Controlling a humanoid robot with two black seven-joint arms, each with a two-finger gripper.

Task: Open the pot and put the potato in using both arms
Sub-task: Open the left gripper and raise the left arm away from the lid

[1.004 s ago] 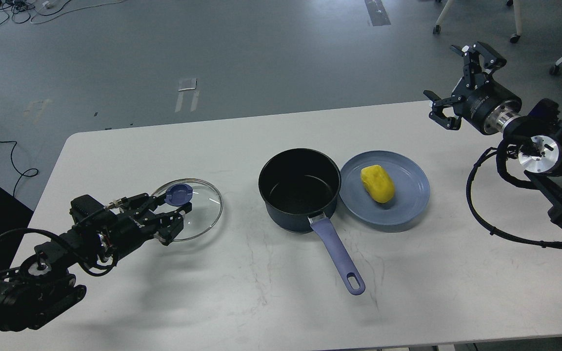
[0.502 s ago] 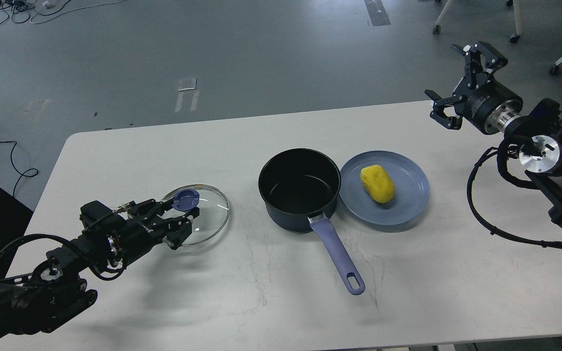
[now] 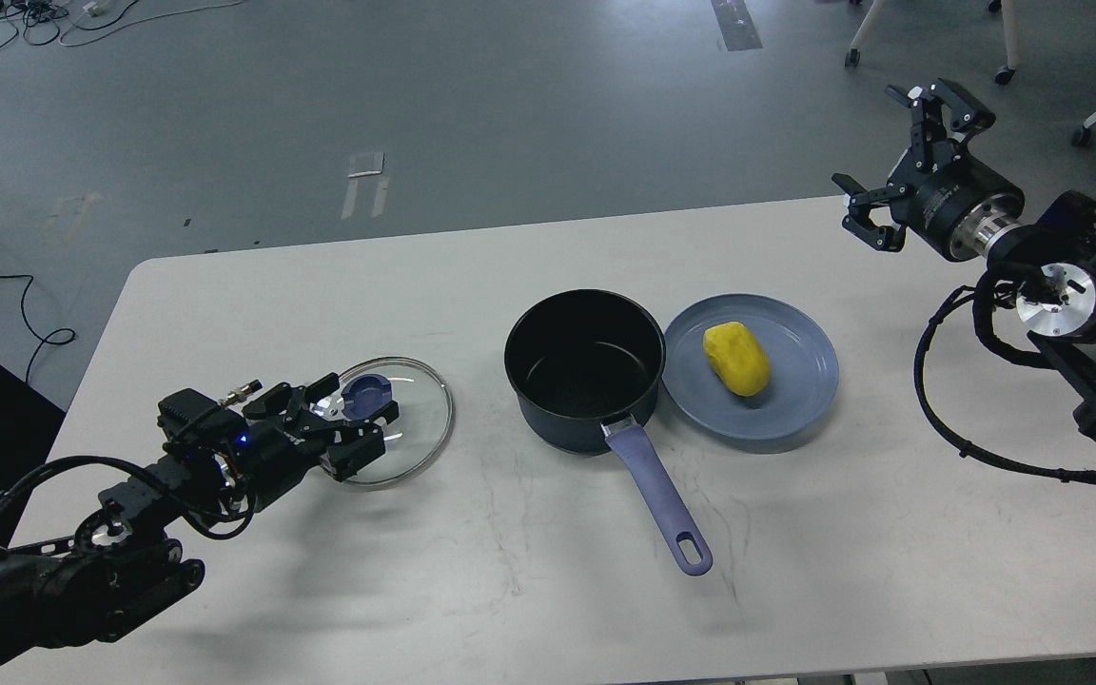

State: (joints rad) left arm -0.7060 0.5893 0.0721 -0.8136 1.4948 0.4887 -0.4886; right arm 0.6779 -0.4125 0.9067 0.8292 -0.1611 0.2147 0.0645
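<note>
The pot stands open and empty at the table's middle, its periwinkle handle pointing to the front. Its glass lid lies flat on the table to the left, blue knob up. My left gripper is low over the lid with its fingers spread on either side of the knob, open. The yellow potato lies on a blue plate just right of the pot. My right gripper is open and empty, raised over the table's far right edge.
The white table ends close in front. The right arm's cables hang over the table's right side. Chair legs and floor cables lie beyond the table.
The lid has moved a little right. My left gripper's fingers have spread off the knob. The right gripper has drifted slightly right.
</note>
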